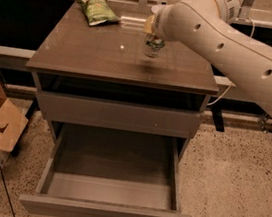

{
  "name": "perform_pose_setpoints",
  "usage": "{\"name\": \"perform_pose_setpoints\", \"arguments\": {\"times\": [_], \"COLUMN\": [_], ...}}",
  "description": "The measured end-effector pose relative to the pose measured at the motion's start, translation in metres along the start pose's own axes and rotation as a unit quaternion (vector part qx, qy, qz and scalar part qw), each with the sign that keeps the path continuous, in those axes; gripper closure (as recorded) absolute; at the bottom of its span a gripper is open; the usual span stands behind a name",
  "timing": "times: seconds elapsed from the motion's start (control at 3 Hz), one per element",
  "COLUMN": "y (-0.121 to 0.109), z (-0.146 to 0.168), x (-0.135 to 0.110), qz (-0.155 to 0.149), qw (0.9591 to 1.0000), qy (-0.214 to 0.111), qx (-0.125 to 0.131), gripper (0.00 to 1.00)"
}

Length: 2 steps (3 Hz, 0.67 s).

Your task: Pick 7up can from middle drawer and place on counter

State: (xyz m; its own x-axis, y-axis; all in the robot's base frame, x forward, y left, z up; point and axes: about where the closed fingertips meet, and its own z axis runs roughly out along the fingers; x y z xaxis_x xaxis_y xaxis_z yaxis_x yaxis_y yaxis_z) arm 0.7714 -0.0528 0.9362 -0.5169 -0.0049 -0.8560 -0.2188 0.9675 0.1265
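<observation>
The arm (226,42) is a smooth, off-white tubular shell that widens from the wrist towards the right edge of the view. Three small dark round recesses – possibly fastener holes – sit in a row along its side. Near the upper joint, a band of fine dark ribs rings the shell. The wrist ends in a rounded, cap-like housing. The gripper (153,36) is at the arm's tip, upper middle of the view, mostly hidden behind that housing; a tan patch shows at its edge.

Pale tool (154,33) over brown counter (83,52) — silvery-green 7up can (153,47), grey middle drawer (106,211).
</observation>
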Motion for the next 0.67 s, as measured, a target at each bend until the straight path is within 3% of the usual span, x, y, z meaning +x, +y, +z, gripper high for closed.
{"name": "perform_pose_setpoints", "arguments": {"times": [0.67], "y": [0.0020], "z": [0.0006], "x": [0.0009], "qz": [-0.001], "qw": [1.0000], "qy": [0.001], "qx": [-0.001], "gripper": [0.38]}}
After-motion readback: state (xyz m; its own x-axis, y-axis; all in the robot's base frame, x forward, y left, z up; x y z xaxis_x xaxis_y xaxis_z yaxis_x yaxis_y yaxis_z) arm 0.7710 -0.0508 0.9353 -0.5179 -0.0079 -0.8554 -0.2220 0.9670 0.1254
